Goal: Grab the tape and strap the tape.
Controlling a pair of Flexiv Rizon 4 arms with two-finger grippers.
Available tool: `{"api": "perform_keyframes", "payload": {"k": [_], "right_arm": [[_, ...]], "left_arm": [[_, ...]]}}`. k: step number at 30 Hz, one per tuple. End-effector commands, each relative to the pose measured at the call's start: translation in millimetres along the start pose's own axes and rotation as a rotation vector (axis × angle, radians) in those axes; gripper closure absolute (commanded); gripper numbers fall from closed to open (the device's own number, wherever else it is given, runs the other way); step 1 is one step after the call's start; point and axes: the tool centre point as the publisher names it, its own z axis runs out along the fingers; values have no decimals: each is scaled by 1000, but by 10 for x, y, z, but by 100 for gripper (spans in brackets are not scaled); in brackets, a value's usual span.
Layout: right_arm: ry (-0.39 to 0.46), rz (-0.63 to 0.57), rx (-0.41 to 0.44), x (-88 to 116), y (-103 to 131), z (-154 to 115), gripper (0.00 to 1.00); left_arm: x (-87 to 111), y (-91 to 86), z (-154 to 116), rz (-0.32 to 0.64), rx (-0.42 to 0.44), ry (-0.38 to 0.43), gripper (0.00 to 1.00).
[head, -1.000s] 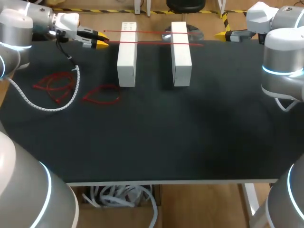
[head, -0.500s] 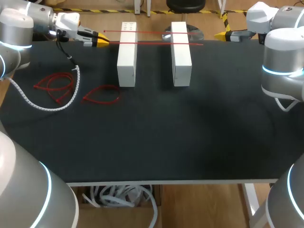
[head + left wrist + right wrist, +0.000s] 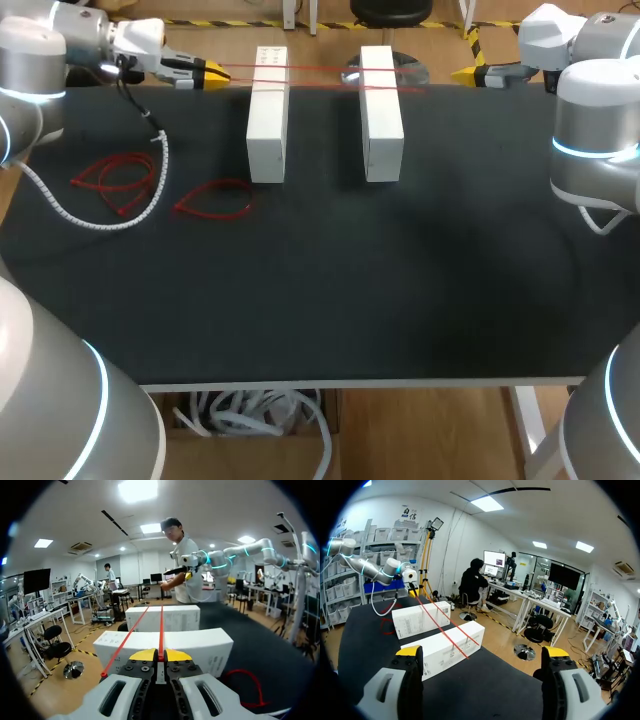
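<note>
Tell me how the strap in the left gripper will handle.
Likely springy: spare straps lie in loose coils. The held strap probably looks straight because of its own stiffness. Probably light, apt to slide over the white boxes.

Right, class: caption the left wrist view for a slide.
Left claw shut on red strap stretched over near white box and far white box.

The black matte surface [image 3: 320, 300] is being overlooked by the head camera from above and behind, at a distance. The two long white rectangular boxes [image 3: 268, 115] are being faced closely from one side along the left pincer [image 3: 160, 656], and from the opposite side, farther off, past the right pincer [image 3: 482, 653]. These boxes are being shared by all three views.
</note>
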Motion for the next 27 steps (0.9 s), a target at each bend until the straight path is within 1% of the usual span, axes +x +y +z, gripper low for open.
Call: {"api": "perform_keyframes", "payload": {"k": [1,6,11,14,19,23,27], "right_arm": [[0,0,-2,2,-5,-5,0],[0,0,-2,2,-5,-5,0],[0,0,-2,2,-5,-5,0],[0,0,-2,2,-5,-5,0],[0,0,-2,2,-5,-5,0],[0,0,-2,2,-5,-5,0],[0,0,-2,2,-5,-5,0]], "left_arm": [[139,-156,-7,-6,19,-28,100],[231,-421,-2,-3,78,-31,100],[277,-745,11,-23,143,-37,100],[259,-931,21,-44,173,-50,100],[213,-1278,34,-66,232,-45,100],[171,-1504,63,-62,252,-44,100],[153,-1703,97,-63,249,-47,100]]}}
